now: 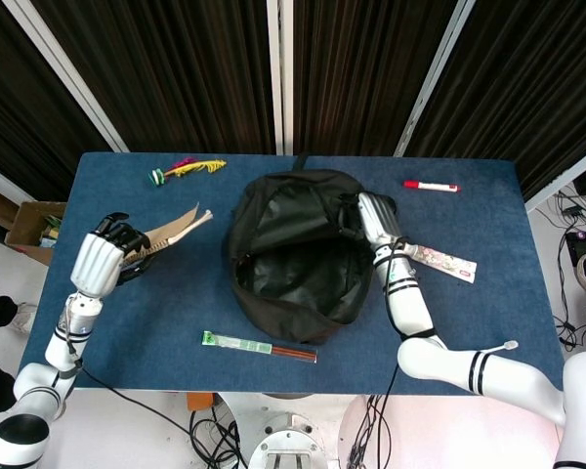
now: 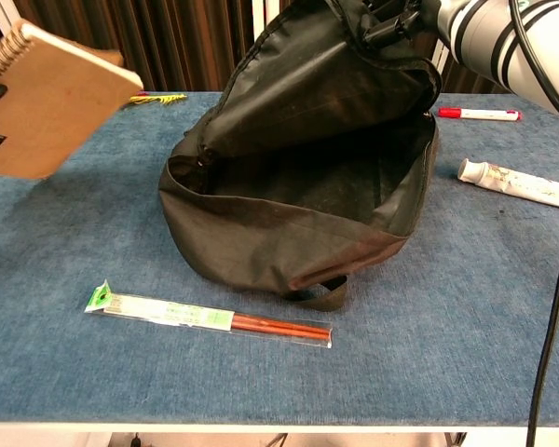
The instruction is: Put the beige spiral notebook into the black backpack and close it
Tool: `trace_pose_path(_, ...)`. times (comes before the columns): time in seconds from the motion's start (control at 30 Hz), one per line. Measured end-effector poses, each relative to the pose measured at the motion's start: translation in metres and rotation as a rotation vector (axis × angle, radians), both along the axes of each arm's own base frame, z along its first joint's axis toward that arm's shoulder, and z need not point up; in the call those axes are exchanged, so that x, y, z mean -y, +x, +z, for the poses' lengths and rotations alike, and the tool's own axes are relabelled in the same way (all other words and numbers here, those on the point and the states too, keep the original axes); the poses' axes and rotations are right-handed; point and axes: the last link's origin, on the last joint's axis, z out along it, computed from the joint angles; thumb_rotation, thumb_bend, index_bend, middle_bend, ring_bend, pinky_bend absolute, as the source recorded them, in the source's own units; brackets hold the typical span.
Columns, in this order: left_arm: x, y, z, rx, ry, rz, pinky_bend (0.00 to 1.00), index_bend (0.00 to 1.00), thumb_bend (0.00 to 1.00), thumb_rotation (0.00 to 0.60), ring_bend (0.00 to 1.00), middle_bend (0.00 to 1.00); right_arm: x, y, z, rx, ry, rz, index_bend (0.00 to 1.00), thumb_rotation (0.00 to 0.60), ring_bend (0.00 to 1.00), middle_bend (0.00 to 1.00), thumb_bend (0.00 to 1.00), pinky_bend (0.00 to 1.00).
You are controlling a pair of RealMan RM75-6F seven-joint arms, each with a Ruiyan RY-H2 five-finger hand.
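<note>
Fingers of the left hand (image 1: 100, 262) grasp the beige spiral notebook (image 2: 51, 102) at its coil-bound edge; the book is raised off the desk (image 1: 156, 322) and tilted, its free edge pointing toward the black backpack (image 1: 293, 249). In the chest view only the notebook and a dark fingertip at the frame's left border appear.

Fingers of the right hand (image 1: 363, 213) are closed on the upper flap of the backpack, lifting it so the mouth gapes and the dark interior (image 2: 354, 182) is exposed. The backpack lies mid-desk, between the two hands and apart from the notebook.

Nearer the robot than both hands, in front of the backpack, lies a wrapped pair of chopsticks (image 2: 210, 318). Just beside the right forearm, on its outer side, rests a white tube (image 2: 517, 183); beyond the right hand lies a red-capped marker (image 1: 431, 186). Beyond the left hand, near the far edge, lies a yellow-and-green bundle (image 1: 188, 169).
</note>
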Motion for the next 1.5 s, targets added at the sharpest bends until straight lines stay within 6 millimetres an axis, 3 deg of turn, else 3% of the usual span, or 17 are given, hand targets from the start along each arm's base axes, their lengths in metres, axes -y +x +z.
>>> trace_pose_path(0.27,0.016,0.019,-0.001,-0.068,0.034,-0.163,0.36,0.74,0.41,0.6,0.57,0.7,0.003,0.009,0.002,0.042,0.002,-0.005,0.68,0.6,0.56,0.58,0.63,0.26)
trace_pose_path(0.47,0.027,0.047,-0.008,-0.082,0.06,-0.331,0.36,0.74,0.41,0.6,0.57,0.7,0.002,0.015,-0.001,0.077,0.016,-0.004,0.68,0.6,0.56,0.57,0.63,0.26)
trace_pose_path(0.7,0.017,0.092,-0.028,-0.078,0.072,-0.474,0.36,0.74,0.41,0.6,0.57,0.7,0.0,0.025,0.001,0.12,0.017,0.009,0.68,0.6,0.56,0.57,0.63,0.26)
trace_pose_path(1.0,0.006,0.134,-0.059,-0.109,0.042,-0.556,0.36,0.74,0.41,0.6,0.57,0.7,-0.001,0.031,0.007,0.164,0.017,0.017,0.68,0.6,0.56,0.57,0.63,0.26)
trace_pose_path(1.3,0.011,0.16,-0.077,-0.107,0.043,-0.65,0.36,0.75,0.41,0.6,0.57,0.7,0.002,0.03,0.005,0.187,0.022,0.01,0.68,0.6,0.56,0.57,0.63,0.26)
trace_pose_path(1.5,0.015,0.167,-0.076,-0.076,0.063,-0.682,0.36,0.75,0.41,0.6,0.57,0.7,0.004,0.033,0.001,0.198,0.032,0.014,0.68,0.6,0.56,0.57,0.63,0.26)
